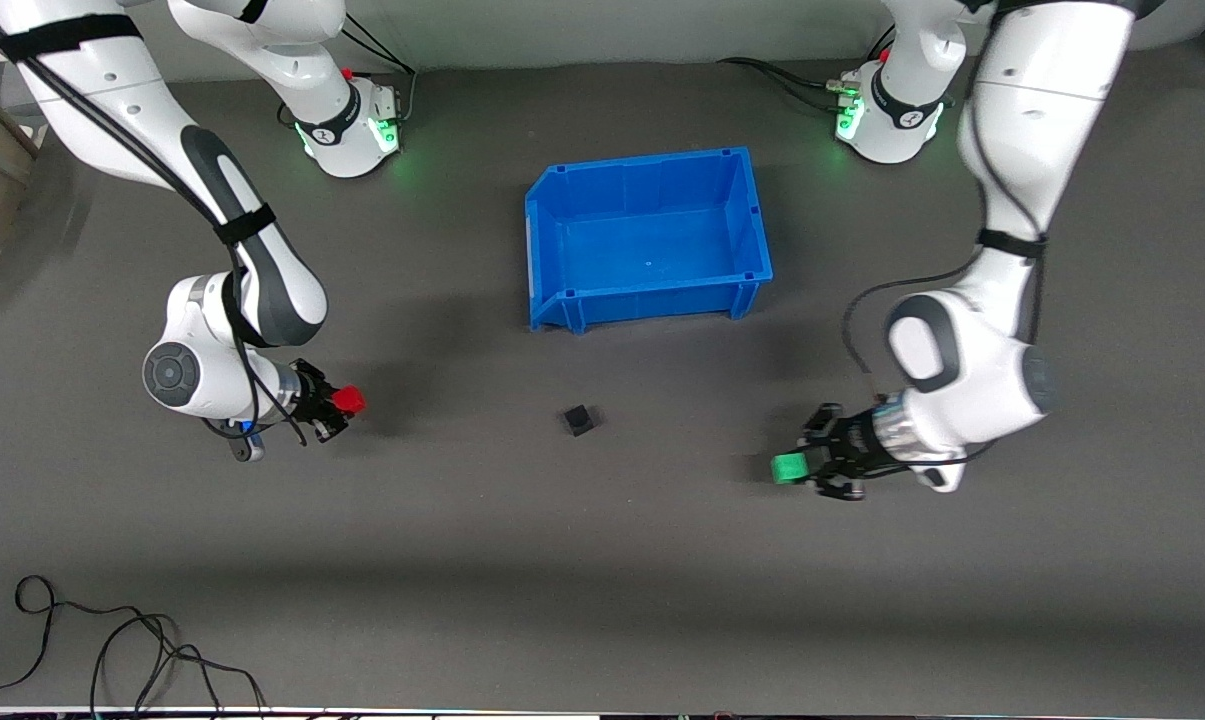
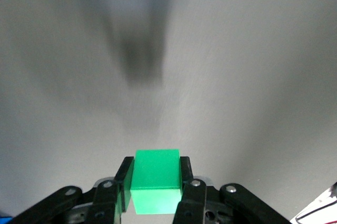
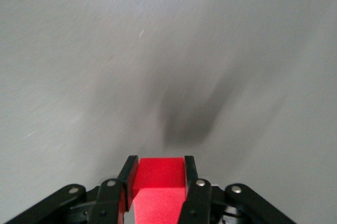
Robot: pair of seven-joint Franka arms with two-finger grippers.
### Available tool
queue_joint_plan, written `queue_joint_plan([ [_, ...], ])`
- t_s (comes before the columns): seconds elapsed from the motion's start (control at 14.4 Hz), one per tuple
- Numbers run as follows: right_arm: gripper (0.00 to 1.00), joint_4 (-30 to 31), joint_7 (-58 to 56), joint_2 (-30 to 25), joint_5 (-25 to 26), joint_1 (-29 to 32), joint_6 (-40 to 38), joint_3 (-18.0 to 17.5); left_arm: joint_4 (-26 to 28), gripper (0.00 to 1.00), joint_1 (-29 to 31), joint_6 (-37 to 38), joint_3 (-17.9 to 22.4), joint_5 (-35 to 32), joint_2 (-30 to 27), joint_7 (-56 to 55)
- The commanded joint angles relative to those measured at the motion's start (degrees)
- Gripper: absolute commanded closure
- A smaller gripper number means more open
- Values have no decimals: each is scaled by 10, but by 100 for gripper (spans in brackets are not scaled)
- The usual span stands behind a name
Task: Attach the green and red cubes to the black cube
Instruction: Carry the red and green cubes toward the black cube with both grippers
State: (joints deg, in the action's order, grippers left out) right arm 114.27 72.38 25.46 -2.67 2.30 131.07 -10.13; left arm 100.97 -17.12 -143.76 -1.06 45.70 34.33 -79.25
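Loose cable (image 1: 112, 650): one thin black cord, coiled in loops on the table at the edge nearest the front camera, toward the right arm's end.
Table (image 1: 602, 560): one flat, matte dark grey surface.
Green cube (image 1: 788, 468): one, bright green, smooth, sharp-edged. Held in the air over bare table toward the left arm's end.
Left gripper (image 1: 794, 468): black two-finger unit, fingers (image 2: 185, 174) pressed against two facing sides of the green cube (image 2: 155, 181), clamped on it.
Red cube (image 1: 348, 401): one, bright red, plain faces. Held in the air over bare table toward the right arm's end.
Right gripper (image 1: 342, 404): black two-finger unit, fingers (image 3: 128, 174) closed flat on both sides of the red cube (image 3: 159, 182).
Black cube (image 1: 579, 420): one, matte black, resting alone on the table between the two grippers, well apart from each, nearer the front camera than the bin.
Blue bin (image 1: 552, 215): one, glossy moulded plastic, rectangular, open-topped, with sloped walls; stands at the table's middle.
Cube count: three, one of each colour, none touching another.
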Motion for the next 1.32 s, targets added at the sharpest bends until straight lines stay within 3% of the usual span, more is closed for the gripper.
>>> queue_joint_plan([
  [0.0,86,-25,101,10,-10,-8,-9,-37,-37,77,-68,-41,10,8,46,-62],
  [0.14,86,-54,196,31,-9,-34,5,-57,-45,77,-113,-67,10,7,64,-117],
  [0.49,86,-185,402,130,-5,-142,32,-58,-46,77,-179,-87,10,8,66,-201],
  [0.83,86,-217,410,175,21,-189,56,-60,-46,76,-226,-143,10,7,78,-257],
  [1.04,86,-226,406,199,57,-222,74,-43,-46,76,-242,-159,10,8,90,-265],
  [1.25,86,-223,408,203,60,-244,86,-29,-46,76,-252,-174,10,7,98,-276],
])
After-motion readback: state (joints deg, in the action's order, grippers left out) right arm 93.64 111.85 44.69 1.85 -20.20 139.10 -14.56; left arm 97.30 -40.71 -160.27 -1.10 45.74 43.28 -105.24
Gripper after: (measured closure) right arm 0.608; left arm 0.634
